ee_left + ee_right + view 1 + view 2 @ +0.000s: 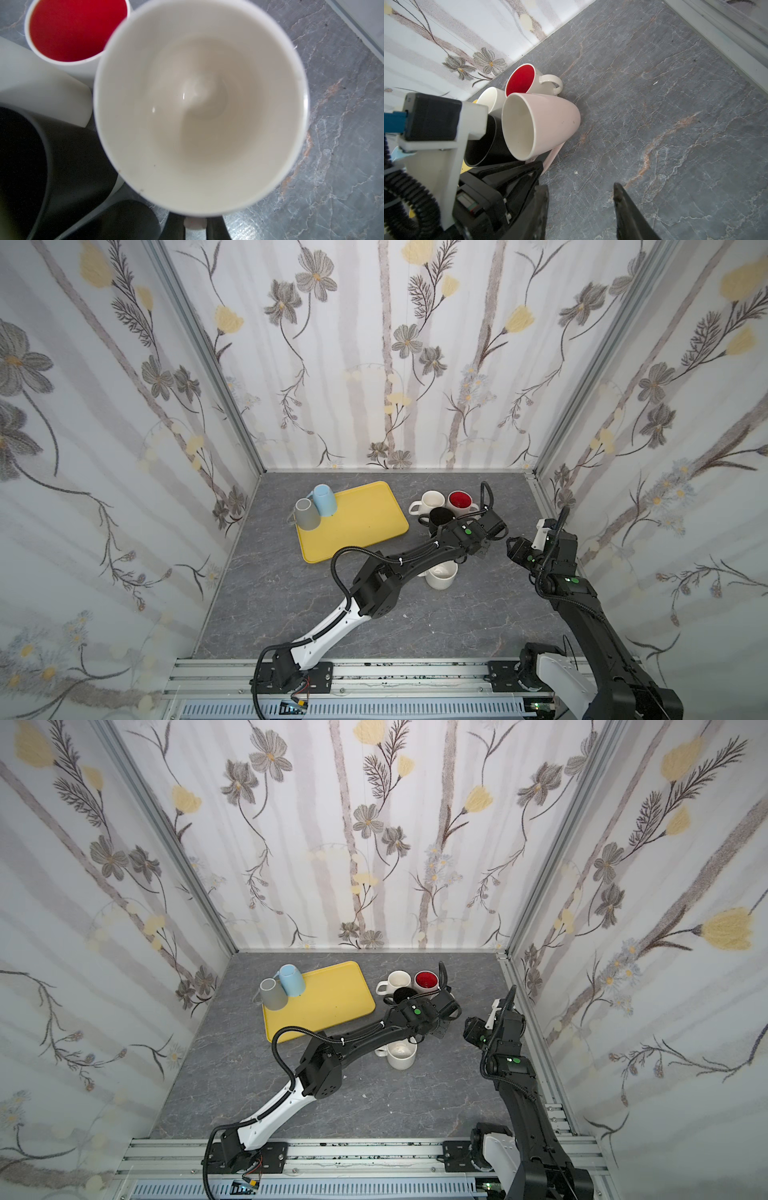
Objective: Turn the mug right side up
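Left wrist, left hand [195,227] pinching mug [199,108] handle

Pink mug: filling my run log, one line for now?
left gripper shut on pink mug handle | mug near upright | right gripper open, empty

Both top views look steeply down on your whole grey tabletop [457,614]. Your left wrist camera stares close into the pale pink mug [199,108]; your right wrist camera shares that mug [550,116] side-on.
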Action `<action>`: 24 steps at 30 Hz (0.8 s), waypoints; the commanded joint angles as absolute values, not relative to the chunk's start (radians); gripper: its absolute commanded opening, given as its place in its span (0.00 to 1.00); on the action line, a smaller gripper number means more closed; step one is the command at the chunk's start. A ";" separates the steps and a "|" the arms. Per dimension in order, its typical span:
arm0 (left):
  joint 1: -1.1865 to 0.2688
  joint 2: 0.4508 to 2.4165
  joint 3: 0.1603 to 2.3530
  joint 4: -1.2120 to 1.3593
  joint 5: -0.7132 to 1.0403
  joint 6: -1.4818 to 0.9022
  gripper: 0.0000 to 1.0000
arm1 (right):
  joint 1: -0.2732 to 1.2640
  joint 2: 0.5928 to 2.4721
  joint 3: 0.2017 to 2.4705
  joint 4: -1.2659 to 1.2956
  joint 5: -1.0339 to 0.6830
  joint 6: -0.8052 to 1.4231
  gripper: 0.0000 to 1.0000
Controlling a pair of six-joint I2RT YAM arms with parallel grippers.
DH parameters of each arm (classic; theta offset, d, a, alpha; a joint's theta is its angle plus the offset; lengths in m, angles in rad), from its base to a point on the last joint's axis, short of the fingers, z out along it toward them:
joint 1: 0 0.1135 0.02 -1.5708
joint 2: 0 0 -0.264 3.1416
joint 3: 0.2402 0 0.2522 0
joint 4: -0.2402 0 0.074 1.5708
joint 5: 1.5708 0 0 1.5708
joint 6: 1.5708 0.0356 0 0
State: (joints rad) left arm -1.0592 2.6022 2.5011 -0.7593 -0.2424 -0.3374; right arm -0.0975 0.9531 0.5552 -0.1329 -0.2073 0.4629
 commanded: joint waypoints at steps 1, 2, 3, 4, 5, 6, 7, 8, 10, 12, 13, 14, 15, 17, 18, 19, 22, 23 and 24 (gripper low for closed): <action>-1.051 2.600 2.503 -0.747 -0.294 -0.357 0.06 | -0.097 0.968 0.549 -0.075 -0.248 0.468 0.49; -1.049 2.600 2.502 -0.751 -0.295 -0.360 0.06 | -0.096 0.974 0.551 -0.073 -0.254 0.468 0.49; -1.046 2.600 2.501 -0.752 -0.296 -0.363 0.06 | -0.097 0.981 0.551 -0.071 -0.258 0.469 0.49; -1.044 2.600 2.498 -0.753 -0.297 -0.367 0.07 | -0.097 0.985 0.550 -0.069 -0.263 0.469 0.49; -1.042 2.600 2.496 -0.756 -0.295 -0.369 0.07 | -0.097 0.990 0.550 -0.068 -0.264 0.469 0.49; -1.040 2.600 2.494 -0.756 -0.294 -0.371 0.07 | -0.096 0.993 0.548 -0.066 -0.265 0.468 0.49; -1.038 2.600 2.493 -0.757 -0.292 -0.371 0.08 | -0.096 0.997 0.548 -0.063 -0.268 0.469 0.49; -1.037 2.602 2.490 -0.756 -0.293 -0.373 0.09 | -0.096 0.999 0.546 -0.060 -0.269 0.469 0.49; -1.036 2.602 2.490 -0.754 -0.290 -0.372 0.10 | -0.096 1.003 0.546 -0.054 -0.273 0.469 0.49; -1.036 2.603 2.491 -0.751 -0.289 -0.374 0.12 | -0.096 1.007 0.544 -0.049 -0.274 0.471 0.49; -1.034 2.603 2.491 -0.751 -0.290 -0.374 0.12 | -0.097 1.009 0.542 -0.047 -0.275 0.471 0.49; -1.033 2.603 2.491 -0.750 -0.289 -0.376 0.12 | -0.097 1.011 0.542 -0.046 -0.275 0.471 0.49; -1.034 2.604 2.491 -0.750 -0.289 -0.376 0.12 | -0.096 1.013 0.542 -0.044 -0.276 0.471 0.49; -1.034 2.602 2.490 -0.750 -0.290 -0.375 0.14 | -0.097 1.018 0.541 -0.043 -0.276 0.471 0.49; -1.034 2.602 2.491 -0.750 -0.288 -0.375 0.15 | -0.097 1.020 0.542 -0.041 -0.277 0.471 0.49; -1.034 2.602 2.491 -0.751 -0.287 -0.376 0.16 | -0.096 1.023 0.540 -0.038 -0.278 0.471 0.49; -1.034 2.600 2.491 -0.751 -0.283 -0.376 0.19 | -0.096 1.034 0.541 -0.030 -0.282 0.471 0.49; -1.034 2.601 2.491 -0.752 -0.280 -0.375 0.19 | -0.097 1.038 0.540 -0.026 -0.284 0.471 0.49; -1.034 2.599 2.491 -0.752 -0.281 -0.377 0.20 | -0.097 1.043 0.541 -0.023 -0.285 0.471 0.49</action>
State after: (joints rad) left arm -1.0340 2.6038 2.4905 -0.7635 -0.2611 -0.3672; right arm -0.0975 1.0344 0.5423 -0.0677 -0.2649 0.4702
